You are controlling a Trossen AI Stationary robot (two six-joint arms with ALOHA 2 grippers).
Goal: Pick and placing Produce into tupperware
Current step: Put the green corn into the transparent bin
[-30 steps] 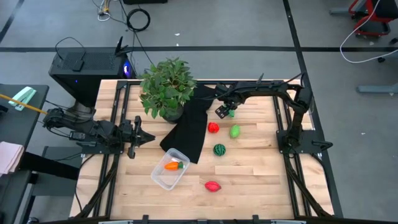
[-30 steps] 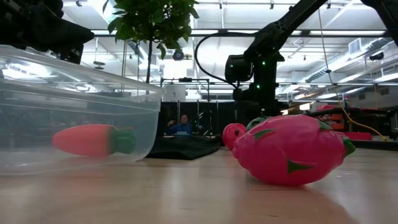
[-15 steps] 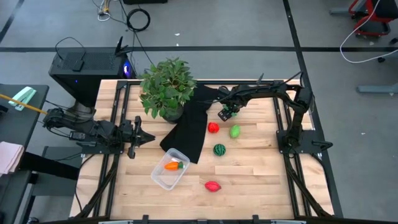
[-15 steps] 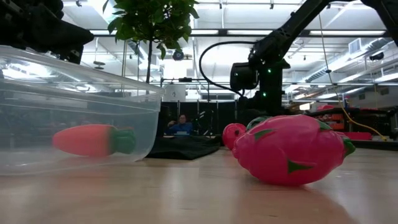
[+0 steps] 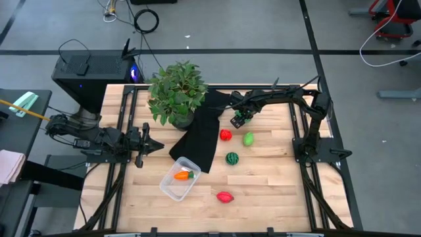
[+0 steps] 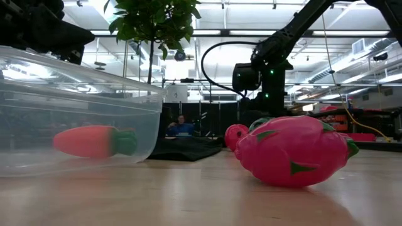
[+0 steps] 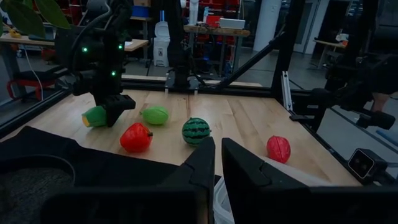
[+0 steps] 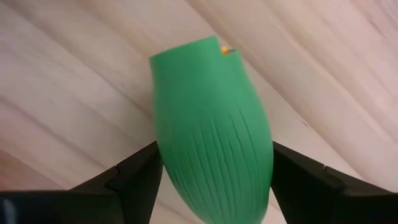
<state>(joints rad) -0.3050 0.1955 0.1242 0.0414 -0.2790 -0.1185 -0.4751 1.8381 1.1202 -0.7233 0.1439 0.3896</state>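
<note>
Produce is still mostly loose on your wooden table [image 5: 263, 184]: only the orange carrot [image 5: 183, 175] lies inside the clear tupperware [image 5: 172, 189], which sits at the front left beside the black cloth [image 5: 199, 141]. Look at the right gripper [image 5: 242, 119] first. Its fingers [image 8: 134, 180] stand wide apart, one on each side of the long green ribbed vegetable [image 8: 212, 134], which lies on the wood at the back of the table near the cloth; both inner faces sit right against its flanks, though you cannot tell whether they press it yet.

The left gripper [image 5: 146, 142] waits at the table's left edge, its two fingers [image 7: 200, 163] drawn nearly together with only a thin slit between them and nothing in it.

From the left wrist view you can see the red pepper-like toy [image 7: 136, 137], the light green toy [image 7: 155, 115], the striped watermelon [image 7: 196, 130] and the red ribbed toy [image 7: 278, 149] lying apart from one another.

Compared with a second ago, the right gripper has shifted slightly towards the right and lower over the green vegetable; since half a second ago it has barely moved. The toys and tupperware lie where they were.
</note>
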